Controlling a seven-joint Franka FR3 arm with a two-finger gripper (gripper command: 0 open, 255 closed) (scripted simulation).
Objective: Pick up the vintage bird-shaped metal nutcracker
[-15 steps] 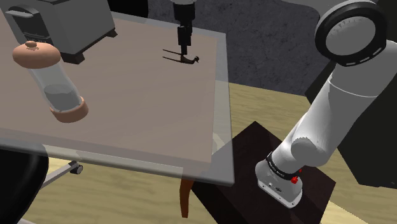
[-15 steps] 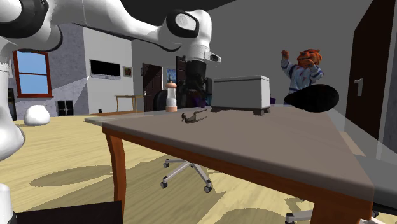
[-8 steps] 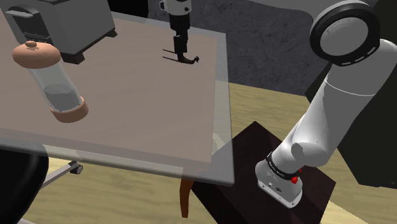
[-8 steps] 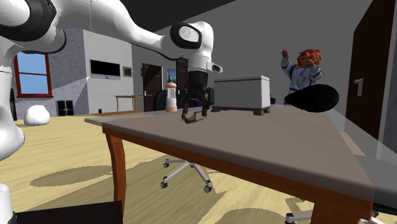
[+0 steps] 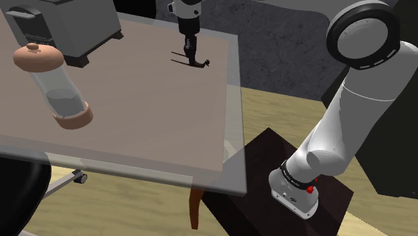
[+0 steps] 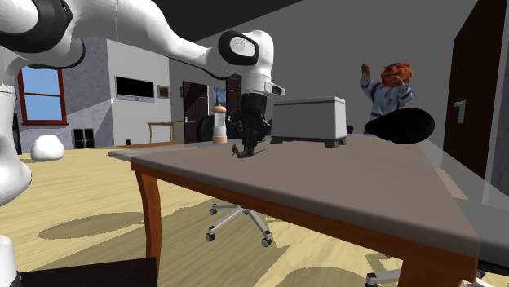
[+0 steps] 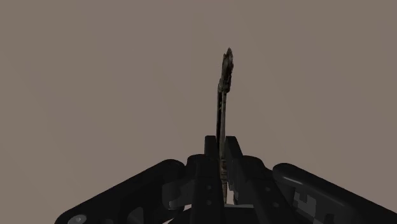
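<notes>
While the hand (image 7: 222, 156) is clamped on the thin dark nutcracker (image 7: 224, 95), one finger pressed against each flat side, the piece appears to sit on the brown surface (image 5: 147, 114), not yet raised. In the shoulder view the nutcracker (image 5: 193, 62) lies near the surface's far edge, under the hand (image 5: 191, 57). The second exterior view shows the hand (image 6: 249, 147) reaching straight down to the nutcracker (image 6: 241, 152).

The grip looks narrow. The fingers hold the piece near its middle, and both ends jut out past them, so on lifting it may pivot or slide out between the pads. If its two handles are hinged, one could swing open and shift the weight. Because it sits close to the surface's edge, a slip could send it off onto the floor.

By count there is one nutcracker, one hand with two fingers, one clear cylinder (image 5: 53, 86) with tan caps lying well apart from the hand, and one grey box (image 5: 67, 27) at the far corner.
</notes>
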